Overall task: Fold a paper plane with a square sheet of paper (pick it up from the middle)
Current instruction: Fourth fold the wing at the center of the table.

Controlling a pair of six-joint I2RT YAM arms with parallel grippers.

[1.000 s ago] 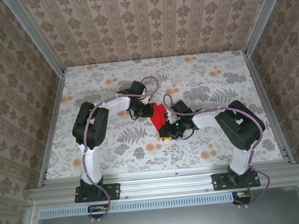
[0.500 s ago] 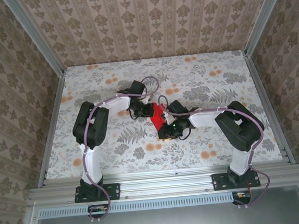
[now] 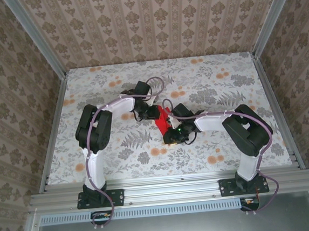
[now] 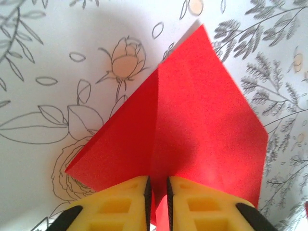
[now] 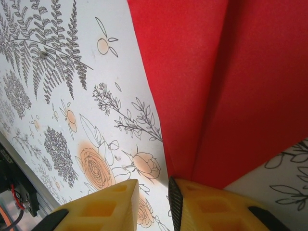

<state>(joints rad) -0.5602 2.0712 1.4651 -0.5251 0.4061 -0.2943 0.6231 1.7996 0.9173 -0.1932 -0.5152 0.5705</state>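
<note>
At tabletop (image 3: 88,99) centre: folded red paper (image 3: 161,121), creased. Left fingers (image 4: 130,202) nearly closed, crease edge between them. Right fingers (image 5: 211,207) slightly apart at the paper's near end; grip unclear.

the square sheet of paper (image 4: 192,125) is bright red and plain, folded along a sharp middle crease, with one end coming to a point. it lies on the table, near its centre, slanted in the top view.
</note>
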